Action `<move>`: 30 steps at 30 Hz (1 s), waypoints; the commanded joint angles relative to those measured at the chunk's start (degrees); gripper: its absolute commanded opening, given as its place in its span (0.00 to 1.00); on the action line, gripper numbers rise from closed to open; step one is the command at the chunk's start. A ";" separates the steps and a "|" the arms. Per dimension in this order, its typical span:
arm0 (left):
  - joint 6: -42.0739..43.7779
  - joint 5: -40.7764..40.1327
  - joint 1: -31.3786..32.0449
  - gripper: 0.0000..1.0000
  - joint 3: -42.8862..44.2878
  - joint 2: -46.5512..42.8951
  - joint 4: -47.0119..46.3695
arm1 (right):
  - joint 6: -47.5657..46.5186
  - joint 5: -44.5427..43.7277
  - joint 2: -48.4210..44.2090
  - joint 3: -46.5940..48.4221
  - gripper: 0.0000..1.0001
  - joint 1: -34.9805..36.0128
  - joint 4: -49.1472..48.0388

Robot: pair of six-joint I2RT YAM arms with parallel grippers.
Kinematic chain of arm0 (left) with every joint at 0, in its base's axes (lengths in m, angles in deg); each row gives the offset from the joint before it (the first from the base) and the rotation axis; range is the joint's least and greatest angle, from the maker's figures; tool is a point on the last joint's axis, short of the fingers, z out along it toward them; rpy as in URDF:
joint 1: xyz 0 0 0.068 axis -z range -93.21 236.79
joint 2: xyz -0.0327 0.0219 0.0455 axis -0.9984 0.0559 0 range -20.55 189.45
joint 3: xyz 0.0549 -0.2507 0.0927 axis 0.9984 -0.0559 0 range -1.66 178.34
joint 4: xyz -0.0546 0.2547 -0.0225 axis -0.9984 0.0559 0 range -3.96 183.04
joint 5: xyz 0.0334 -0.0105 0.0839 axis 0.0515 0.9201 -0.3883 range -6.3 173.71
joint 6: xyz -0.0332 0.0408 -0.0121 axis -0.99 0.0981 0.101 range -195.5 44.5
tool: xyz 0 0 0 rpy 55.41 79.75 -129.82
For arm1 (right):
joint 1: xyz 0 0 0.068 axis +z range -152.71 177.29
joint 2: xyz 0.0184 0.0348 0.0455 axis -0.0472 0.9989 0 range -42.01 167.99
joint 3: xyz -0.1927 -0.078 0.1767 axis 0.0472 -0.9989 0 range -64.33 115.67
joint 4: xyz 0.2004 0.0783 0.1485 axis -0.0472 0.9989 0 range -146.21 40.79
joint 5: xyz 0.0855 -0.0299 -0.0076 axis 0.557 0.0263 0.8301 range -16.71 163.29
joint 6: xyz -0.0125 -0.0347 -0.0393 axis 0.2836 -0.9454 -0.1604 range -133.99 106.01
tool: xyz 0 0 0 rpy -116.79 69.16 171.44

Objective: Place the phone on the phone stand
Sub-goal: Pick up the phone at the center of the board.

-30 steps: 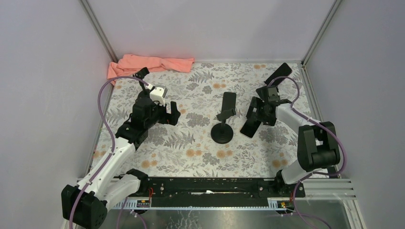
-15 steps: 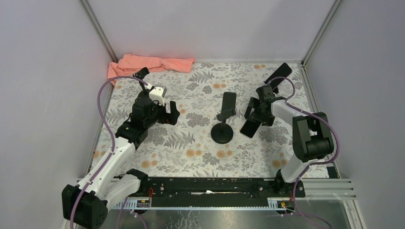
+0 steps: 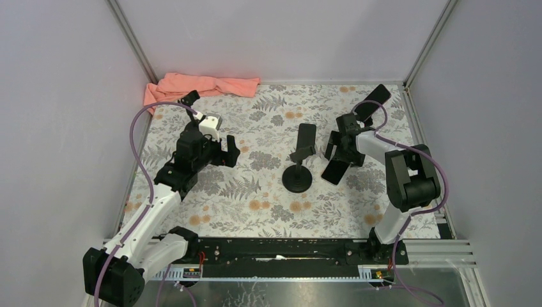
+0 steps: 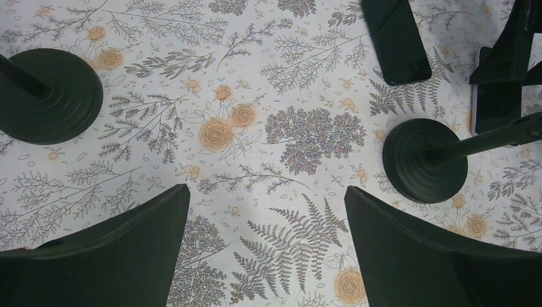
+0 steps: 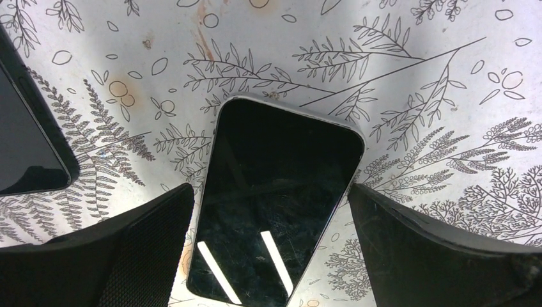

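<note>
- Phone (image 5: 275,204): flat on the floral mat (image 5: 415,77), screen up; near end cut off by the lower frame edge in the right wrist view, partly hidden under the arm from above.
- Right gripper (image 5: 268,192): fingers spread wide, one on either side of the phone; contact not discernible.
- Left gripper (image 4: 267,192): spread, over mat only.
- Phone stand (image 3: 298,167): upright, just left of the phone, apart from it.
- Second phone (image 3: 372,98): at the far right corner, close against the wall.

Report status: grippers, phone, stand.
Left gripper open, hovering. Right gripper open, flanking phone. Phone flat on table, ungripped. Stand upright nearby, nothing between.
</note>
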 commanded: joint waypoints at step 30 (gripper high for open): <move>0.85 -0.42 -0.87 0.99 1.44 -0.34 0.51 | -6.34 1.89 3.53 -0.38 0.96 4.26 -0.58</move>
